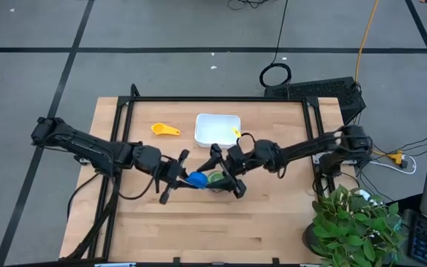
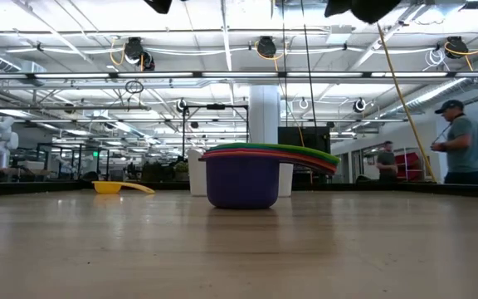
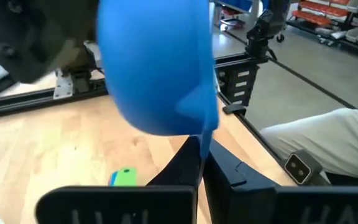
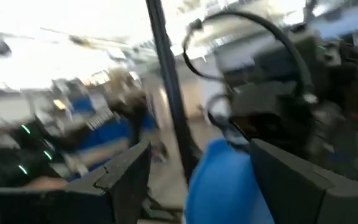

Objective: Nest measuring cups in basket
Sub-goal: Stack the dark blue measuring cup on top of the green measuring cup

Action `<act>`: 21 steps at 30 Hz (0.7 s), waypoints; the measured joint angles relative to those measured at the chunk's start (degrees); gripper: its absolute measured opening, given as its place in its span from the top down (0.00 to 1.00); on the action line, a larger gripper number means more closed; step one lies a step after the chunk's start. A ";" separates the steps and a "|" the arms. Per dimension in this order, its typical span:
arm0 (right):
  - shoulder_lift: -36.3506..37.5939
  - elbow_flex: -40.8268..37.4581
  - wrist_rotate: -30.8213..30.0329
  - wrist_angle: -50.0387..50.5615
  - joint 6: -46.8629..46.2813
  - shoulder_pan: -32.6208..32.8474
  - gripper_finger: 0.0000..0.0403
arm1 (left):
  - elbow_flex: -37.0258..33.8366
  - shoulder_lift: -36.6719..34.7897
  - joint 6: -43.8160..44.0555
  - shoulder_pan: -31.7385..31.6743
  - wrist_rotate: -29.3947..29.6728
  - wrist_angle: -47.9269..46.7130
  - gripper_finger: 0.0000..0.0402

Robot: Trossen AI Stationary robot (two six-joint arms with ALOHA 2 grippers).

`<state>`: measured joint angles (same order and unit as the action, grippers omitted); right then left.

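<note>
A: We have the left gripper (image 1: 186, 178) near the middle of the bench (image 1: 273, 222), on the side of the white basket (image 1: 217, 128) nearest the bench's front edge. Its jaws are closed right down on the flat handle of the blue measuring cup (image 3: 157, 62), which hangs above the bench in the left wrist view.

B: And the right gripper (image 1: 224, 174)?

A: It sits just beside that blue cup, facing the left gripper from the other side. Its jaws stand apart. In the right wrist view the blue cup (image 4: 222, 183) shows between the two fingers, but we cannot tell whether they touch it.

B: Where are the other cups?

A: We see a nested stack (image 2: 251, 170) in the low view: a navy cup (image 2: 241, 183) on the bench, with red, orange and green cups inside it, their handles fanned out to one side. From above, only the green cup (image 1: 215, 177) shows, between the two grippers and in front of the basket, not in it.

B: Anything else?

A: A yellow cup (image 1: 164, 130) lies on the bench to the left of the basket, apart from it. Something small and yellow on the right arm shows over the basket's right edge; we cannot tell what.
</note>
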<state>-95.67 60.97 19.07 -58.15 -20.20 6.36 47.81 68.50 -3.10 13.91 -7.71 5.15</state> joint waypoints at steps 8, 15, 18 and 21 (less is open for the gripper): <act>8.62 0.00 -19.33 24.28 13.81 4.53 0.34 | 0.06 -1.88 3.60 -0.85 7.29 0.03 0.98; 6.45 0.00 -50.71 29.54 27.41 10.53 0.34 | 0.07 -1.79 8.23 -1.63 23.63 3.33 0.99; 4.63 0.00 -56.30 28.37 29.11 11.30 0.34 | 0.07 -1.76 8.22 -1.77 27.14 4.62 0.98; 1.91 0.00 -62.83 26.29 29.32 11.40 0.34 | 0.07 -1.76 8.37 -1.91 27.40 6.91 0.99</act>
<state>-93.76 60.97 -43.76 -31.86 9.12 17.76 47.88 66.74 5.27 12.00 19.69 12.06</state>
